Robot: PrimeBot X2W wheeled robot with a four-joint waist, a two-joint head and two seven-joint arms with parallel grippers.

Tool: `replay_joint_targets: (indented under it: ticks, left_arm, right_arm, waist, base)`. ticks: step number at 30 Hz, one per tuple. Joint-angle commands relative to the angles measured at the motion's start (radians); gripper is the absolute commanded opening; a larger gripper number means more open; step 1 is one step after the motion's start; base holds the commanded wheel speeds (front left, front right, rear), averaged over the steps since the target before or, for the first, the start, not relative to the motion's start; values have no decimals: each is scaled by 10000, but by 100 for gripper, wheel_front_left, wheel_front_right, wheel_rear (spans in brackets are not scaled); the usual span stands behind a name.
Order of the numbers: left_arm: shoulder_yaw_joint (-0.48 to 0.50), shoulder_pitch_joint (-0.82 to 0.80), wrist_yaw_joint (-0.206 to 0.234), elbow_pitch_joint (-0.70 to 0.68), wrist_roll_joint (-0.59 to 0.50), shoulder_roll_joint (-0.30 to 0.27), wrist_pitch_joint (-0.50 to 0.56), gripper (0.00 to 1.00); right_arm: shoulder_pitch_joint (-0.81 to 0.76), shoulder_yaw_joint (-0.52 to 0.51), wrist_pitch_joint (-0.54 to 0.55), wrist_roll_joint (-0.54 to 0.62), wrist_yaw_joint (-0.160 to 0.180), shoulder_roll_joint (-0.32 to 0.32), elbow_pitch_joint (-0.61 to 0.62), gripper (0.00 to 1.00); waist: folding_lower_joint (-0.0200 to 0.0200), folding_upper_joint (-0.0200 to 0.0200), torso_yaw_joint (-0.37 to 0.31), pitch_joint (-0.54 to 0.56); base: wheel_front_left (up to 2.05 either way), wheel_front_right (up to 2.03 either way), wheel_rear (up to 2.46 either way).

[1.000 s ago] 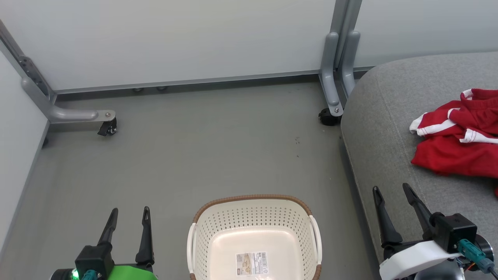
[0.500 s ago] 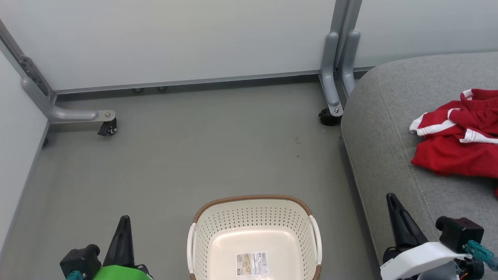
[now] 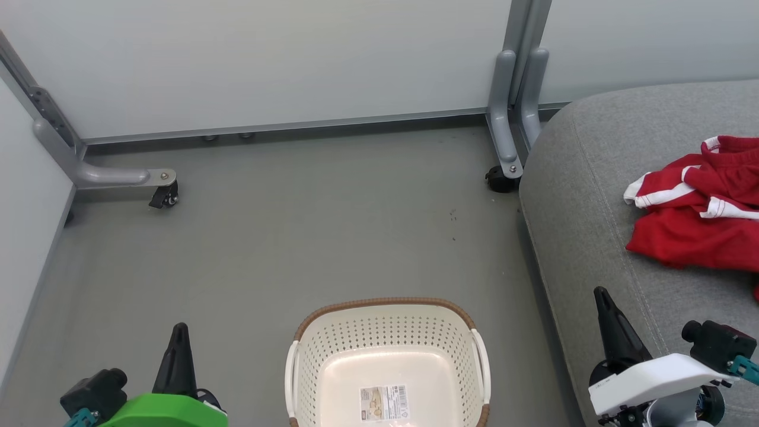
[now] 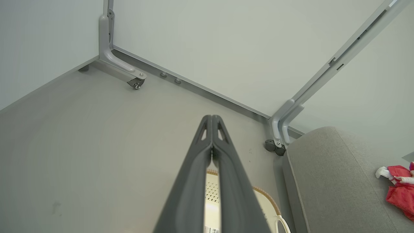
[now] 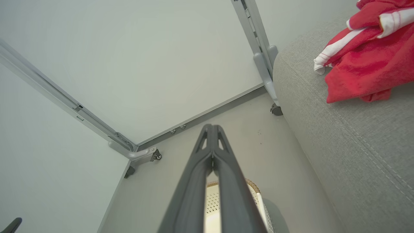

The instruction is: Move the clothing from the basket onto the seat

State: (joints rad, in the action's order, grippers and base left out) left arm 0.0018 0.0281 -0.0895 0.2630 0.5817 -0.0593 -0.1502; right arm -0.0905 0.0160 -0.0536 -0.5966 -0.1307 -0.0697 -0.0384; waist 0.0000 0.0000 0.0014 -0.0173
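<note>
The cream perforated basket [image 3: 388, 332] stands on the floor at the bottom centre, with just a paper label on its bottom. Red clothing [image 3: 699, 207] with white trim lies in a heap on the grey seat [image 3: 593, 201] at the right; the same clothing [image 5: 365, 55] also lies on the seat [image 5: 355, 145] in the right wrist view. My left gripper [image 3: 179, 328] is shut and holds nothing, left of the basket. My right gripper [image 3: 600, 292] is shut and holds nothing, over the seat's left edge. Both pairs of fingers [image 4: 212, 119] [image 5: 212, 127] are pressed together.
Pale partition walls close off the back and left. Their grey metal feet with casters stand on the floor at the far left [image 3: 163, 193] and beside the seat's corner [image 3: 503, 175]. Grey floor [image 3: 296, 237] stretches between the basket and the wall.
Both grippers have gone from open to shut, with nothing between their fingers. Both have also sunk a little lower in the head view. Basket and clothing have not moved.
</note>
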Motion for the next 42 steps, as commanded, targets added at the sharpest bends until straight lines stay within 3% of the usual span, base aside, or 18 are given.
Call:
replay_joint_targets:
  ticks: [1,18,42]
  left_arm:
    - [101,-317,-73,-155,459,-38,101,0]
    - [362,-615,-169,-176,2957,-10,746,0]
    - [655,-936,-266,-193,5672,24,1459,0]
  right_arm:
    - [316,-34,55,-463,0,-59,35,0]
    - [739,-161,306,-3088,0,-149,-478,0]
    - [1227,-373,644,-5875,-1,-189,-1050,0]
  waist:
    - [0,0,0,2]
    - [0,0,-3,27]
    - [0,0,-6,60]
  base:
    - [0,0,0]
    - [0,0,0]
    - [0,0,0]
